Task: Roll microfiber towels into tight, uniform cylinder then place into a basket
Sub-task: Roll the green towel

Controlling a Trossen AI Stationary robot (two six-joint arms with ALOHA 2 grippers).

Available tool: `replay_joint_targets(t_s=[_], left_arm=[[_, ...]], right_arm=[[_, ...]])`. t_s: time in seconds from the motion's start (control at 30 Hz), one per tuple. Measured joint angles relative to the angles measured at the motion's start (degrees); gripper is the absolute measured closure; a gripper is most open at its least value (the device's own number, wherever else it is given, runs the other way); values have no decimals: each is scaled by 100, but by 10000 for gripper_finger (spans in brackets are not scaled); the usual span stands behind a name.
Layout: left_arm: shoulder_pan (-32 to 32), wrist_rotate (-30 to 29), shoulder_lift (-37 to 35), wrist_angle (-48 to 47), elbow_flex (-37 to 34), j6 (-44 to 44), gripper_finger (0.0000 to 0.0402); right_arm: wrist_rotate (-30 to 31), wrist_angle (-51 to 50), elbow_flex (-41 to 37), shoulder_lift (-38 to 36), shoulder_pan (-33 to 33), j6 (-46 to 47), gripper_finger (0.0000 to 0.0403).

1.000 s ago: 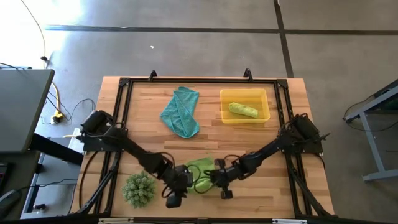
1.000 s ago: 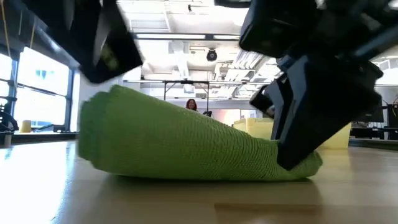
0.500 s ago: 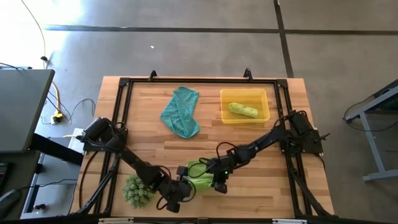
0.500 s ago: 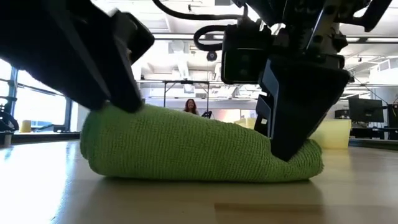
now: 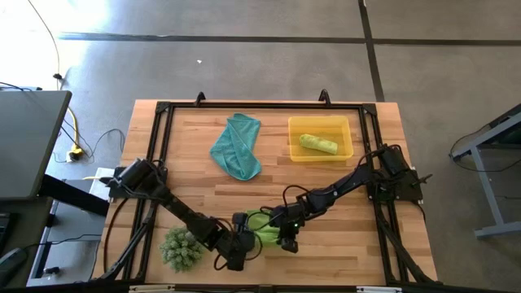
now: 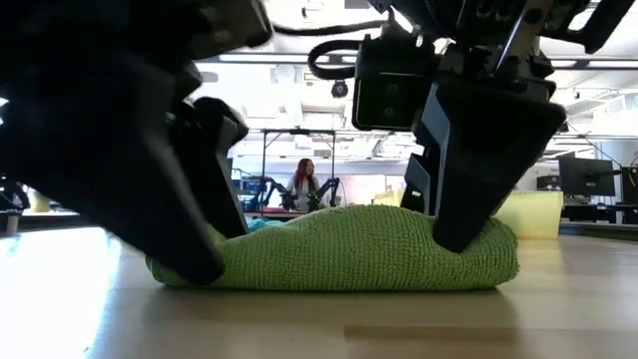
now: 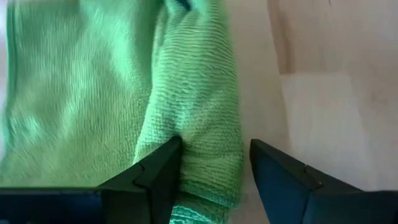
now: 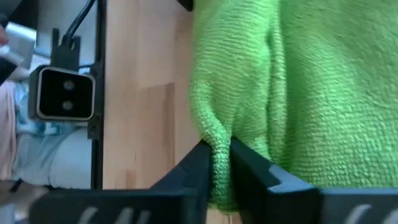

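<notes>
Lime-green towel [image 5: 262, 228] between both end effectors

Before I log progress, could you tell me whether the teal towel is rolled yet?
Not rolled: the teal towel lies loosely folded and flat on the table, outside the basket.

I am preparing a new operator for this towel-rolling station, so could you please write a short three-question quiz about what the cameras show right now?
1. True or false: the yellow basket already holds a rolled lime-green towel.
2. Which towel lies untouched on the table? A) the teal-blue towel B) the lime-green towel at the front C) none
3. Fill in: the right gripper pinches a fold of the front lime-green towel, while the left gripper has its fingers ____ around that towel's edge.

Key: 1 true; 2 A; 3 open (spread).
</notes>
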Motion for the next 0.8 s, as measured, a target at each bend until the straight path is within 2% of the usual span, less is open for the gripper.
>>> replay_joint_targets(t_s=[0.2,0.33,0.47,0.57,0.7,0.8], left_arm=[[77,564,-18,-101,7,-1062,243],[116,699,-20,-159,11,-1570,256],[212,982,-36,-186,11,-1847,264],[245,1033,-36,-189,11,-1859,267],[293,1163,-42,-189,11,-1860,268],[295,1175,-44,-191,11,-1860,268]], right_arm=[[-545,-661,408,2,-83,-862,268],[-408,-1474,904,2,31,-1613,244],[762,-2477,1523,2,471,-2264,243],[2219,-2989,1903,2,925,-2689,243],[3957,-2909,1951,0,1483,-3005,243],[4409,-2659,1772,0,1752,-2899,243]])
